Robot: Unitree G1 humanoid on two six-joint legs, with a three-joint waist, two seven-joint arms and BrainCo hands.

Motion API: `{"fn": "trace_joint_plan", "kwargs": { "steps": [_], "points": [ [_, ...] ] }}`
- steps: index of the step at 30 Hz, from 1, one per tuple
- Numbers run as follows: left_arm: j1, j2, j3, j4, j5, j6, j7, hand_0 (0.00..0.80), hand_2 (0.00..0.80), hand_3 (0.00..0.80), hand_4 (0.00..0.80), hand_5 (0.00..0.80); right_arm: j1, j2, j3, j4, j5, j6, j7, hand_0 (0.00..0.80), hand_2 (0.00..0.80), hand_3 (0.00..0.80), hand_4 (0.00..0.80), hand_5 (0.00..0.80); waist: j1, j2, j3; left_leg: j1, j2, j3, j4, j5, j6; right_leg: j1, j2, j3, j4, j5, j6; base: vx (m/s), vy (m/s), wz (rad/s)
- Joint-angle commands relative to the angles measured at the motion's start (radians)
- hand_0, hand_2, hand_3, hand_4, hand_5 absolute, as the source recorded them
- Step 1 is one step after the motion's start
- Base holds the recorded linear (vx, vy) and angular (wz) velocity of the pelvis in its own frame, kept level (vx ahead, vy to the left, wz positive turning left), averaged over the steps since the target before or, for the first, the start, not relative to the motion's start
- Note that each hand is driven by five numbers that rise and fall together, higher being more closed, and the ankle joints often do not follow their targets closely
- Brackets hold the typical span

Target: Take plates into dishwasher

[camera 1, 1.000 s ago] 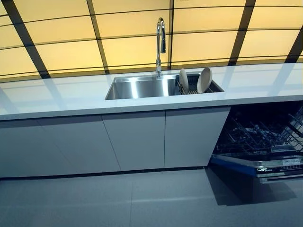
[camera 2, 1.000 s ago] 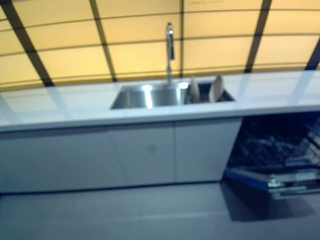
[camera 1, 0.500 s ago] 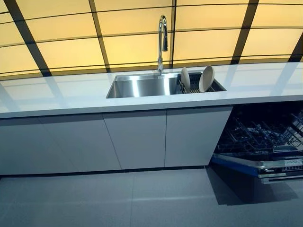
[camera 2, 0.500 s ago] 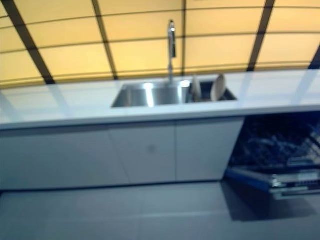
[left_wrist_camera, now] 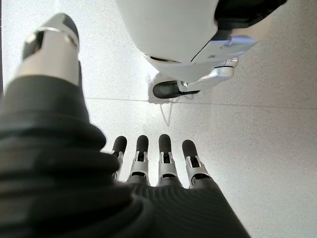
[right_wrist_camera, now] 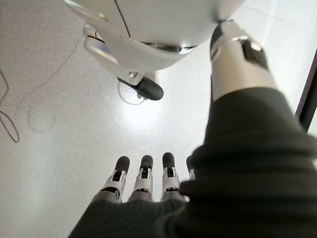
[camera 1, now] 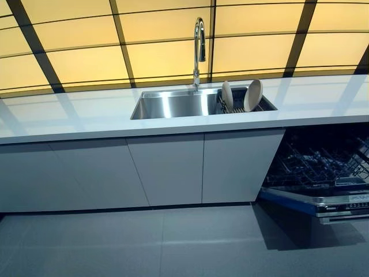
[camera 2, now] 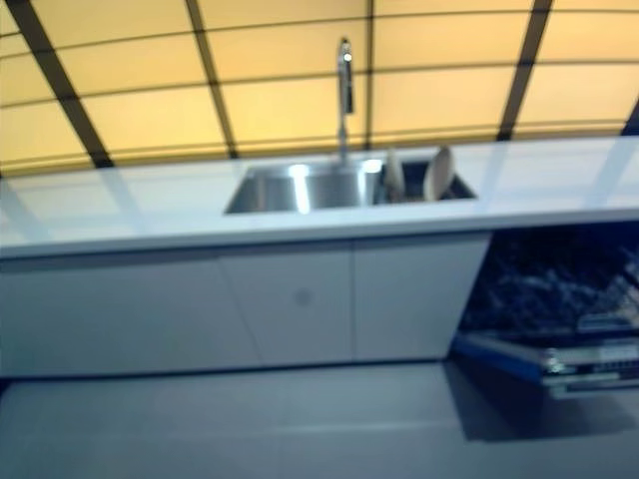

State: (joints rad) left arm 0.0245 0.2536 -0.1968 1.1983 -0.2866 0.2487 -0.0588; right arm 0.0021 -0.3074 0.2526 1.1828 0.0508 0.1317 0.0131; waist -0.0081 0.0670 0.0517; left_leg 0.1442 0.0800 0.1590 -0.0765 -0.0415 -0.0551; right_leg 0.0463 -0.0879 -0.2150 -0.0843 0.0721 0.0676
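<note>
Two beige plates stand on edge in a rack at the right end of the steel sink [camera 1: 151,108]: a smaller plate [camera 1: 227,96] and a larger plate [camera 1: 252,95] leaning to its right. The dishwasher [camera 1: 323,173] is open at the lower right, its dark wire rack [camera 1: 314,164] pulled out over the lowered door. Neither hand shows in the head views. My left hand [left_wrist_camera: 151,166] hangs over the floor with straight fingers and holds nothing. My right hand [right_wrist_camera: 143,183] hangs the same way, fingers straight, empty.
A tall chrome tap [camera 1: 198,46] rises behind the sink. The white countertop [camera 1: 75,115] runs the whole width above white cabinet doors [camera 1: 167,170]. Lit yellow panels with dark frames [camera 1: 86,57] form the back wall. Grey floor [camera 1: 173,242] lies between me and the cabinets.
The whole picture has shifted slightly right and up, so the camera moved. The plates, sink and dishwasher stand as before.
</note>
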Motion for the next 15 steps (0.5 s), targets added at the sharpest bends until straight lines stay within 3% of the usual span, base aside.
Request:
{"fn": "trace_joint_plan", "kwargs": {
  "steps": [1, 9, 10, 11, 12, 15],
  "points": [
    [-0.055, 0.044, -0.004, 0.041, 0.049, 0.008, 0.004, 0.0, 0.0, 0.0, 0.0, 0.0, -0.077, 0.013, 0.068, 0.016, 0.01, -0.036, 0.118, 0.0, 0.0, 0.0, 0.0, 0.0, 0.018, -0.079, 0.016, -0.047, -0.061, 0.027, -0.011, 0.04, 0.039, 0.024, -0.007, -0.012, 0.078, -0.051, 0.055, -0.014, -0.102, 0.02],
    [-0.076, 0.082, -0.012, 0.01, 0.097, 0.025, 0.026, 0.0, 0.0, 0.0, 0.0, 0.0, -0.102, -0.037, 0.117, -0.12, 0.016, -0.098, 0.191, 0.0, 0.0, 0.0, 0.0, 0.0, 0.019, -0.102, 0.045, -0.06, -0.018, 0.019, 0.045, 0.043, 0.025, 0.006, 0.014, -0.004, 0.134, -0.088, 0.023, -0.007, -0.147, 0.07],
    [-0.074, 0.079, -0.003, 0.008, 0.07, 0.021, 0.045, 0.0, 0.0, 0.0, 0.0, 0.0, -0.106, -0.046, 0.128, -0.129, 0.008, -0.101, 0.184, 0.0, 0.0, 0.0, 0.0, 0.0, 0.021, -0.12, 0.063, -0.103, 0.012, 0.017, 0.164, 0.04, 0.01, 0.007, 0.01, 0.001, 0.152, -0.096, -0.001, 0.013, -0.145, 0.05],
    [-0.074, 0.079, -0.002, 0.008, 0.067, 0.02, 0.047, 0.0, 0.0, 0.0, 0.0, 0.0, -0.106, -0.047, 0.129, -0.13, 0.009, -0.1, 0.183, 0.0, 0.0, 0.0, 0.0, 0.0, 0.021, -0.123, 0.065, -0.115, 0.016, 0.015, 0.187, 0.037, 0.008, 0.006, 0.009, 0.001, 0.154, -0.097, -0.004, 0.037, -0.185, 0.13],
    [-0.07, 0.076, 0.017, 0.007, 0.036, 0.012, 0.06, 0.0, 0.0, 0.0, 0.0, 0.0, -0.109, -0.057, 0.137, -0.139, 0.02, -0.091, 0.191, 0.0, 0.0, 0.0, 0.0, 0.0, 0.033, -0.141, 0.093, -0.191, 0.034, -0.011, 0.348, 0.05, 0.004, 0.013, 0.004, 0.015, 0.171, -0.104, -0.027, 0.034, -0.141, 0.12],
    [-0.053, 0.079, 0.051, 0.002, 0.003, 0.007, 0.06, 0.0, 0.0, 0.0, 0.0, 0.0, -0.112, -0.072, 0.149, -0.143, 0.007, -0.083, 0.205, 0.0, 0.0, 0.0, 0.0, 0.0, 0.062, -0.142, 0.138, -0.338, 0.031, -0.025, 0.534, 0.114, -0.001, 0.03, 0.015, 0.028, 0.194, -0.122, -0.057, 0.122, -0.104, -0.18]
  ]
}}
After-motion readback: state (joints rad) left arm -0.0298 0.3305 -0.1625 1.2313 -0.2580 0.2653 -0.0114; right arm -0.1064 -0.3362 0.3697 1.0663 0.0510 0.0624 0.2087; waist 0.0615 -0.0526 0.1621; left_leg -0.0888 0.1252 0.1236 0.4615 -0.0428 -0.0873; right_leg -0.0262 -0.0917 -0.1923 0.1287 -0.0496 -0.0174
